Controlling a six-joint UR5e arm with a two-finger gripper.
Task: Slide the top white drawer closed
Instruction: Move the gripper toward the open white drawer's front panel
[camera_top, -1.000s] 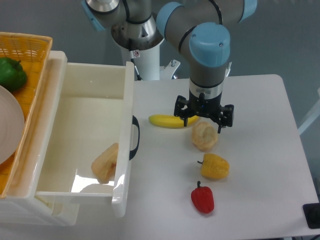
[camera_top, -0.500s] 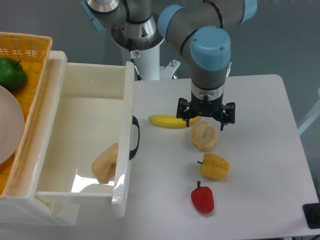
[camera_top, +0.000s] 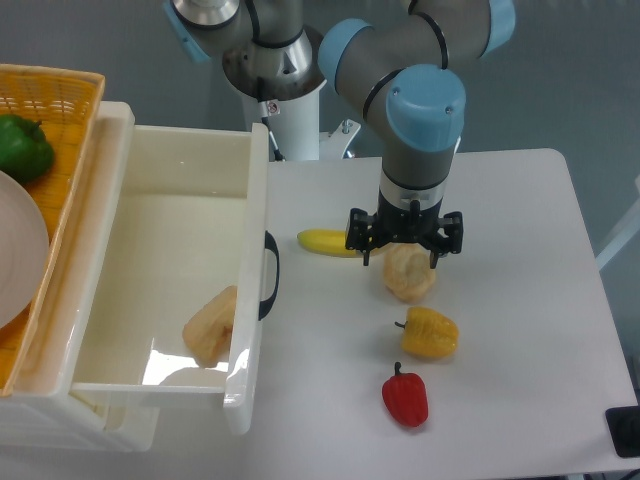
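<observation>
The top white drawer (camera_top: 170, 195) is pulled far out to the right, with its front panel and black curved handle (camera_top: 269, 275) facing the table. A tan bread-like piece (camera_top: 211, 326) lies inside it near the front. My gripper (camera_top: 403, 246) hangs over the table to the right of the drawer, well apart from the handle, pointing down well above a pale bun-like item (camera_top: 409, 273). Its fingers look spread, with nothing held between them.
A banana (camera_top: 330, 242), a yellow pepper (camera_top: 430, 333) and a red pepper (camera_top: 405, 396) lie on the white table (camera_top: 520, 300). An orange wicker basket (camera_top: 50, 110) with a green pepper (camera_top: 22, 146) and a plate sits on top at the left.
The gripper has rotated a little above the bun. The drawer and the food have not moved.
</observation>
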